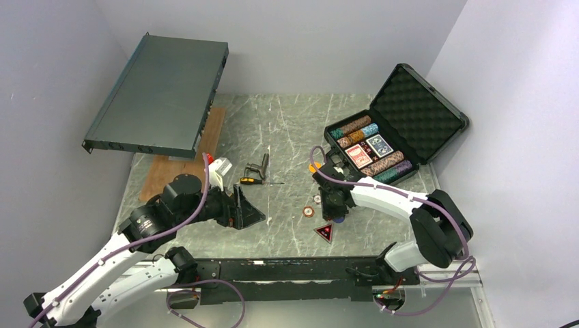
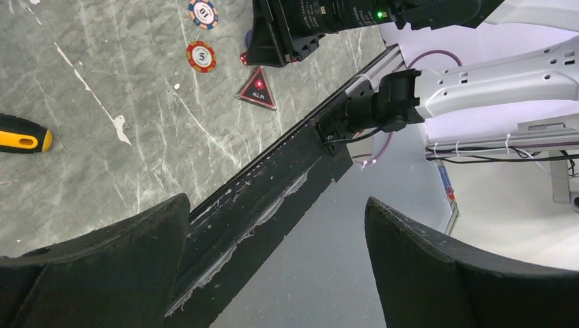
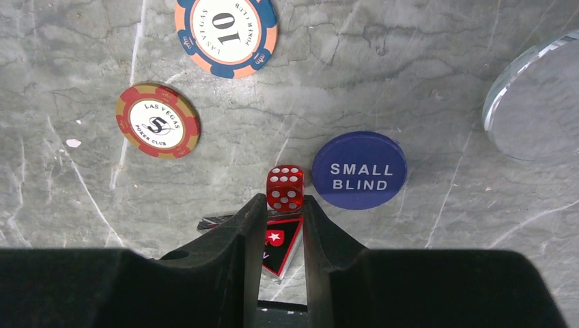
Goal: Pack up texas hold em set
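1 red die (image 3: 285, 188), loose on tabletop (image 1: 287, 137), outside case (image 1: 396, 130), just off case's near-left corner on the arm-base side.

Handling (est.): small, hard, v. light, glossy faces. Prob. slippery and apt to squirt out if caught on edges or corners. Not fragile. Take by 2 opposite flat faces, centred on pads.

Right gripper (image 3: 282, 203): jaws nearly together, tips against die's 2 sides; reads as a pinch, die low at the very tips.

R arm: stretched from its base toward case's near-left corner, forearm low, wrist pitched down at tabletop.

Left gripper (image 2: 278, 205): jaws spread full, nothing in them.

L arm: well left of case, elbow bent, fingers pointing case-ward.
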Motion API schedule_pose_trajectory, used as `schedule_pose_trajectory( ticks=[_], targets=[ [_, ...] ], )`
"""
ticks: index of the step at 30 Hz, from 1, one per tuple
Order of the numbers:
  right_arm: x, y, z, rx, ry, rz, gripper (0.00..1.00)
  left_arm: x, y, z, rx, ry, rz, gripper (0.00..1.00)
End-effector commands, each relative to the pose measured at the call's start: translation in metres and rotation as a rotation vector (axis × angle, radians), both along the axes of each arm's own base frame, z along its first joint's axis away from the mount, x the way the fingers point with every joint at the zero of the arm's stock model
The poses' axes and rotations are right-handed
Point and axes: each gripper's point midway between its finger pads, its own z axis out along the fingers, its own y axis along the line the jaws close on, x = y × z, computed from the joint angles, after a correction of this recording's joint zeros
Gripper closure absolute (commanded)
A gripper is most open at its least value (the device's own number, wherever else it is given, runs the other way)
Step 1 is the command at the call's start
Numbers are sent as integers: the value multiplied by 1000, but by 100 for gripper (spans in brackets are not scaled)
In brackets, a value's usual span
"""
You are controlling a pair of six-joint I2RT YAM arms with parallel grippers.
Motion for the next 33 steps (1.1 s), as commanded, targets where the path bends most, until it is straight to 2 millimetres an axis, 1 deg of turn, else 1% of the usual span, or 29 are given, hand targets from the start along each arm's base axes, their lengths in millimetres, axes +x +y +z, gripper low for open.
schedule_pose_trajectory(
  ticks=[1, 16, 17, 21, 22, 25, 27, 31, 33],
  targets=[
    [14, 9, 8, 25, -56, -9, 73, 1, -1, 16, -32, -30, 3, 1],
    [19, 11, 4, 12, -54, -14, 73, 1, -3, 15, -28, -24, -7, 1],
    [19, 11, 5, 12, -55, -14, 77, 2, -4, 15, -28, -22, -7, 1],
    [20, 13, 7, 25, -63, -13, 97, 2, -3, 14, -25, -23, -5, 1],
    [22, 13, 9, 24, -69, -16, 100, 2, -3, 14, -25, -24, -5, 1],
    [28, 13, 17, 26, -99, -32, 100, 2, -3, 14, -24, -23, -6, 0],
    [34, 13, 26, 35, -133, -51, 100, 1, -3, 15, -26, -23, -8, 1],
    [52, 5, 45, 67, -199, -95, 100, 2, -4, 15, -22, -28, -10, 1],
    [58, 3, 51, 72, -204, -85, 100, 2, -3, 15, -16, -27, -10, 1]
  ],
)
